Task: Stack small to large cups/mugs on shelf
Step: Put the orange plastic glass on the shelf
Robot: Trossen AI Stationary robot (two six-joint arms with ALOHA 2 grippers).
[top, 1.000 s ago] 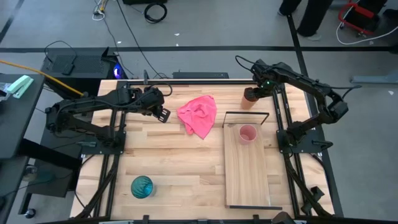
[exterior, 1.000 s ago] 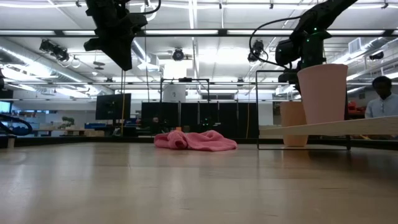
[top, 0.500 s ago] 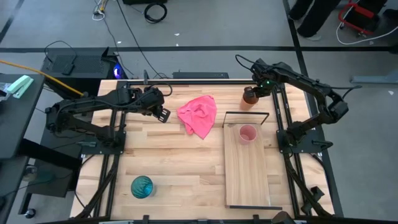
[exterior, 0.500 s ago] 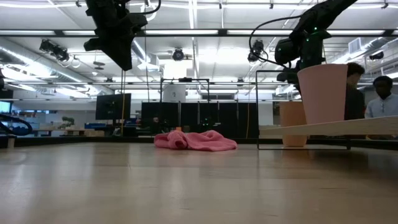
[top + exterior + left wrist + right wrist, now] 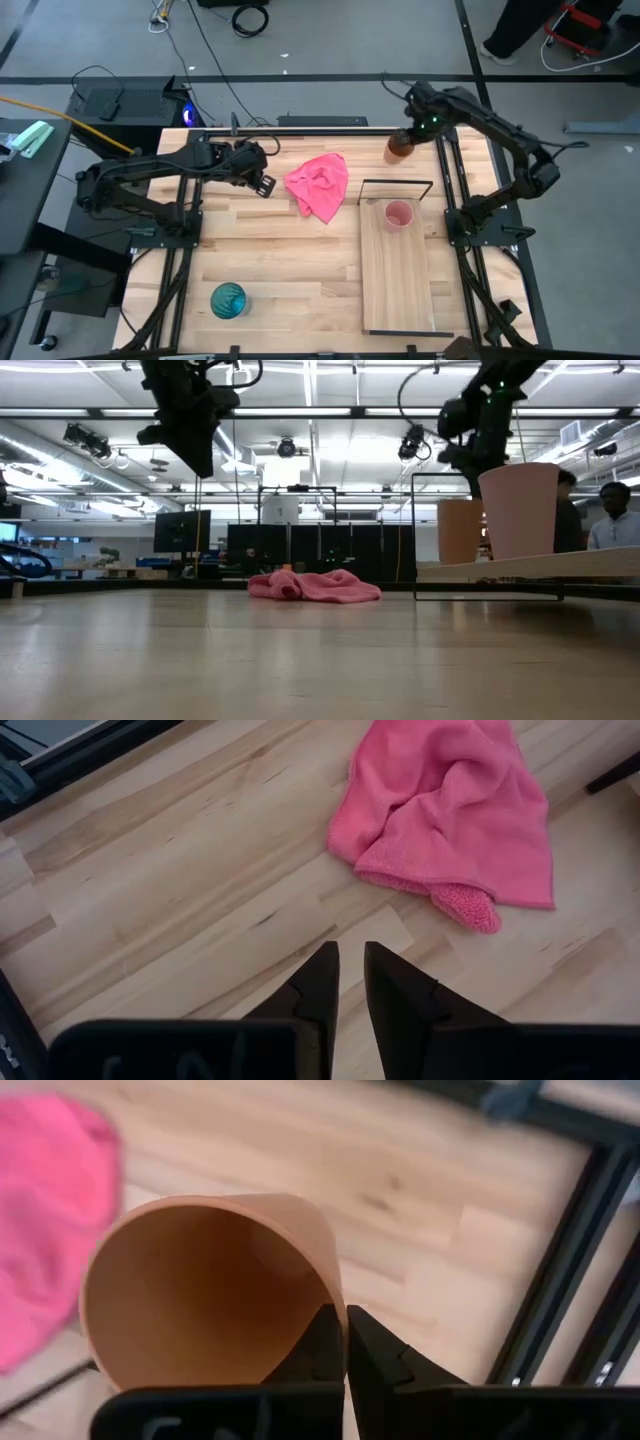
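1. Teal cup (image 5: 228,300) is sitting upright on the bench (image 5: 270,260) near the front left corner, well apart from both arms.
2. My left claw (image 5: 264,183) is hovering above the bench in the back left area, just left of the pink cloth (image 5: 320,186). From its wrist cam I'm seeing the fingers (image 5: 318,988) nearly together with a thin gap, nothing between them, bare wood underneath and the cloth ahead.
3. In the low view that left claw (image 5: 200,458) is hanging well above the bench surface.
4. Pink cloth is lying crumpled on the bench between the two arms, just left of the shelf's black wire frame (image 5: 396,183).
5. Shelf (image 5: 398,285) is lying on the right half of the bench, long side running front to back, wire frame at the far end.
6. Pale pink cup (image 5: 398,215) is standing upright on the shelf at the frame end, nothing stacked in it.
7. My right claw (image 5: 408,137) is working at the back of the bench, just behind the wire frame. It's pinching the rim wall of the orange-brown cup (image 5: 399,148), one finger inside and one outside per the wrist cam (image 5: 338,1342).
8. In the low view I'm seeing the orange-brown cup (image 5: 459,531) lifted clear of the bench, mouth up, hanging beside the pink cup.
9. Two people are standing in the room beyond the right end of the bench.
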